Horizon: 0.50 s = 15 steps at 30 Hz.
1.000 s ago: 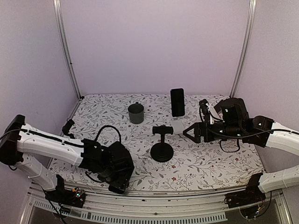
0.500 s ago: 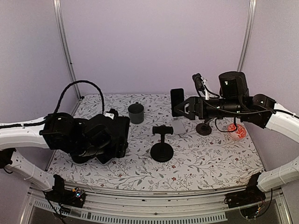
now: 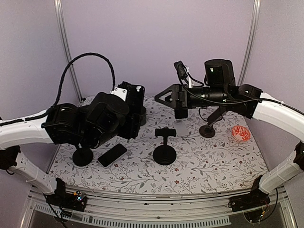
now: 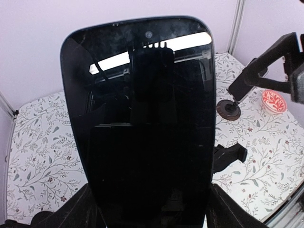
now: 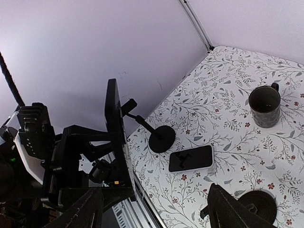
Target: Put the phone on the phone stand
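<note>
1. Both arms are higher than a second ago. The left arm has come up off the near edge to about 10 o'clock of centre, and the right arm has swung up and leftward across 12–1 o'clock.
2. The left fingers grip the phone at its near end. It is upright and well off the surface.
3. The right fingers are spread with nothing between them, high at 12 o'clock of the phone stand.
4. The phone stand has a T-head, sits mid-surface and carries nothing. The held phone is at its 10 o'clock, apart from it.
5. A second phone lies flat at the stand's 9 o'clock, just beside another round-base stand. A third stand is at 2 o'clock.
6. Step: the phone is in carry and not yet placed. The next move probably takes it across to the right fingers, which grip it before the left ones release. The centre stand as target is my guess.
</note>
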Each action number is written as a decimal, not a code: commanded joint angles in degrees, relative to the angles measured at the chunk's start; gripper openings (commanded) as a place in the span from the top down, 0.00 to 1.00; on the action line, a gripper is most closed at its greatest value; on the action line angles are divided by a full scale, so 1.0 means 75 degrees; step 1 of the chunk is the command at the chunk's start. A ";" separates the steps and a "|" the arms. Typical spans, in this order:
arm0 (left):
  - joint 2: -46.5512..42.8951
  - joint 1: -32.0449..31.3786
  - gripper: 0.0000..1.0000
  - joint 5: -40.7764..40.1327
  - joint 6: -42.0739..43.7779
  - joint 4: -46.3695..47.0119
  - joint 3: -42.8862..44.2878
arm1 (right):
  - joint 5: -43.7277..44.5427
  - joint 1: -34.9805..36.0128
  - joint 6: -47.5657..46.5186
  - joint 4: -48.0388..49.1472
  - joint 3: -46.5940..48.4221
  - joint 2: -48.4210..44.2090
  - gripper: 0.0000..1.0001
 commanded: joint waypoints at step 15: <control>0.0840 -0.0211 1.00 -0.0288 0.0810 0.0933 0.1121 | -0.0657 0.0130 -0.0168 0.1046 0.0103 0.0417 0.43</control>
